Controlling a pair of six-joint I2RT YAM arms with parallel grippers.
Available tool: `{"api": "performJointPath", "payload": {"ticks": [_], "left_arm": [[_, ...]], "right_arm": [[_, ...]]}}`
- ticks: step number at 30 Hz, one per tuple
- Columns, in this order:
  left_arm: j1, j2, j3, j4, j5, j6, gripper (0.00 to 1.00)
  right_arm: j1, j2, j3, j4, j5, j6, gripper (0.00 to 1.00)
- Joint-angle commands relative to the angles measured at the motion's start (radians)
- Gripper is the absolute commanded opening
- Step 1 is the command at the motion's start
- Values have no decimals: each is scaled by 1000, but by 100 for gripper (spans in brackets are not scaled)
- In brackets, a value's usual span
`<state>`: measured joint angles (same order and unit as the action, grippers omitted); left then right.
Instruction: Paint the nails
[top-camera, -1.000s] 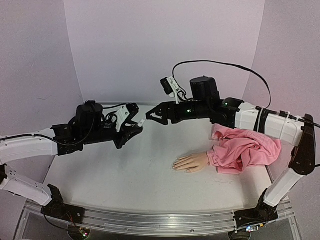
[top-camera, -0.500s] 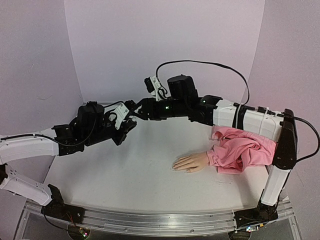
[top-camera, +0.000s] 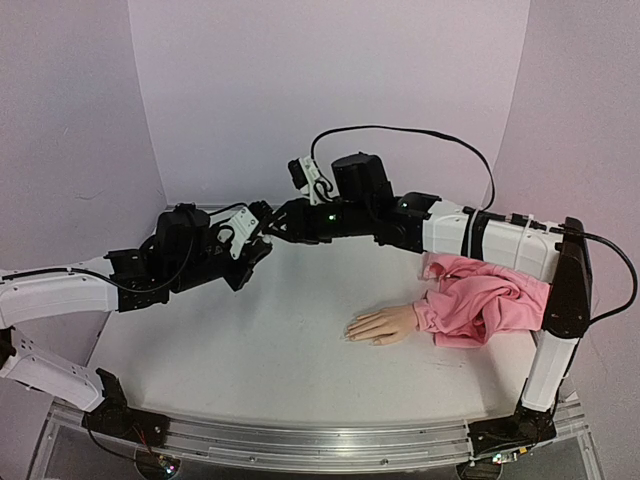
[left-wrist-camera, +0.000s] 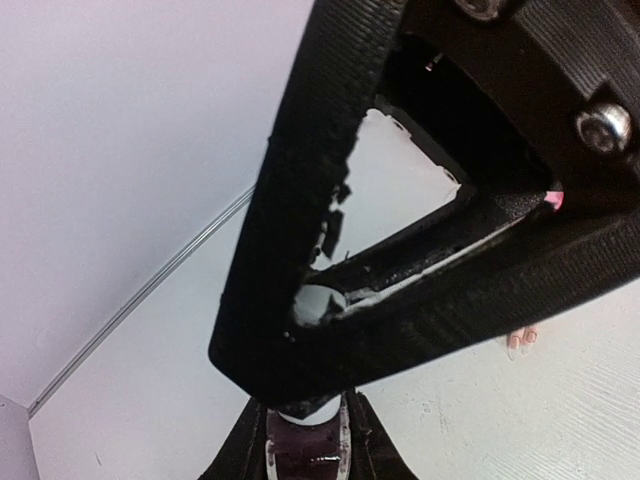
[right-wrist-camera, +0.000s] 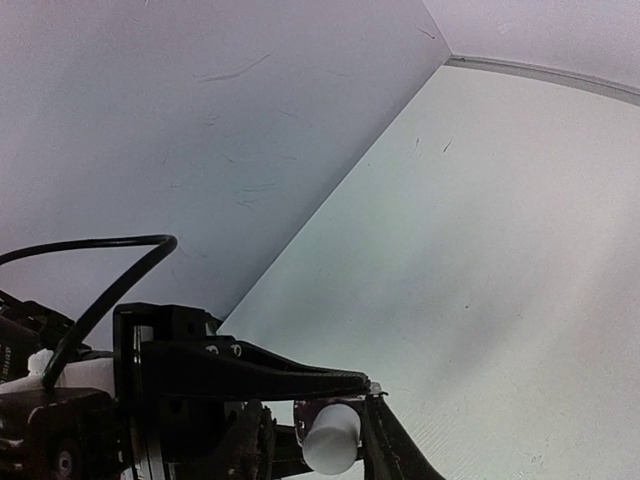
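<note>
The flesh-coloured mannequin hand (top-camera: 385, 325) lies palm down on the table, with its pink sleeve (top-camera: 490, 305) bunched to the right. Its nails are too small to judge in the top view. Two pale fingertips (left-wrist-camera: 520, 338) show in the left wrist view. My left gripper (top-camera: 260, 250) is shut on a small bottle of dark polish (left-wrist-camera: 305, 450) and holds it above the table at the back left. My right gripper (top-camera: 272, 228) meets it there. Its jaws stand round the bottle's white cap (right-wrist-camera: 332, 438), with a narrow gap on one side.
The white table (top-camera: 250, 350) has lilac walls (top-camera: 330, 100) behind and at both sides. The right arm stretches across the back, over the sleeve. A black cable (top-camera: 420, 135) loops above it. A metal rail (top-camera: 300, 440) runs along the near edge.
My right gripper has swung left across the back of the table and reached the bottle in my left gripper. The left gripper has risen slightly. The hand and sleeve have not moved.
</note>
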<state>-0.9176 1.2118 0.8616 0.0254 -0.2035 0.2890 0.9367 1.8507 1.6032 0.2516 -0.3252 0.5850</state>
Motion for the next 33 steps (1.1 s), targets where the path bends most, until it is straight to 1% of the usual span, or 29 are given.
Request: {"api": "performJointPath", "payload": {"ticks": [1, 4, 5, 10, 12, 14, 15, 16, 18, 20, 21, 22, 23, 24, 25, 26, 28, 31, 33], "left_arm": [[-4, -17, 31, 32, 27, -13, 0], [-4, -19, 30, 31, 42, -24, 0], [-5, -21, 31, 33, 44, -26, 0], [-4, -32, 30, 32, 53, -30, 0], [-4, -37, 29, 31, 59, -35, 0], [-4, -43, 28, 33, 76, -40, 0], [-4, -49, 26, 31, 102, -40, 0], [-1, -59, 22, 31, 153, -39, 0], [14, -84, 12, 30, 376, -40, 0], [55, -99, 13, 31, 696, -70, 0], [78, -91, 24, 31, 870, -90, 0], [95, -71, 44, 31, 1059, -106, 0], [104, -41, 67, 31, 1198, -127, 0], [106, -11, 90, 31, 1319, -152, 0], [107, 25, 110, 31, 1410, -171, 0], [106, 55, 128, 31, 1463, -196, 0], [106, 88, 141, 31, 1480, -220, 0], [106, 74, 120, 31, 1402, -195, 0], [106, 56, 110, 30, 1338, -186, 0]], "right_arm": [[-2, 4, 1, 50, -10, 4, 33], [-1, 16, 3, 60, -29, 13, 31], [-2, 19, 3, 63, -34, 15, 29], [-1, 10, -4, 63, -36, 8, 13], [-1, 5, -9, 63, -44, 5, 11], [-2, 3, -16, 63, -64, -13, 6], [-2, -1, -19, 63, -79, -34, 1], [-5, -9, -27, 60, -98, -66, 0], [-14, -44, -69, 60, -185, -181, 0], [-32, -88, -121, 60, -385, -315, 0], [-37, -111, -145, 56, -555, -364, 0], [-38, -137, -166, 49, -673, -403, 0], [-39, -158, -184, 41, -759, -422, 0], [-40, -181, -195, 30, -806, -429, 0], [-42, -200, -204, 21, -828, -433, 0], [-43, -218, -216, 14, -845, -439, 0], [-43, -247, -240, 11, -844, -445, 0], [-43, -264, -258, 4, -817, -434, 0], [-43, -286, -266, -3, -769, -439, 0]]}}
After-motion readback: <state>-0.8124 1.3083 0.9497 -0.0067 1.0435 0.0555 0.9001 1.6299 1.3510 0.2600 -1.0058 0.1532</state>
